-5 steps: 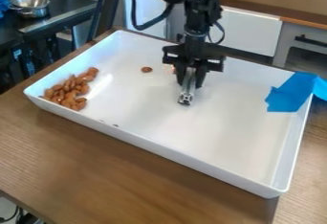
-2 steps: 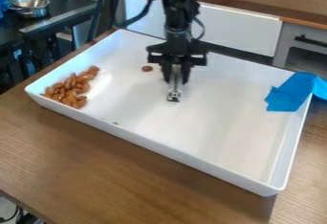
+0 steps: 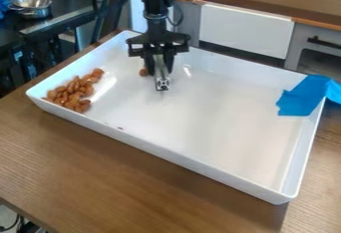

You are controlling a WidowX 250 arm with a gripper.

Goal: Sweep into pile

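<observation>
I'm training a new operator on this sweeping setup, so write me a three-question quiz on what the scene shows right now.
1. Multiple choice: where does the pile of nuts lie in the white tray?
A) toward the view's right end
B) toward the view's left end
C) in the middle

2. True or false: a lone nut lies apart from the pile, close to the gripper.

3. Fill in the blank: the material draped over the tray's edge at the view's right is coloured ____.

Key: 1 B; 2 true; 3 blue.
</observation>
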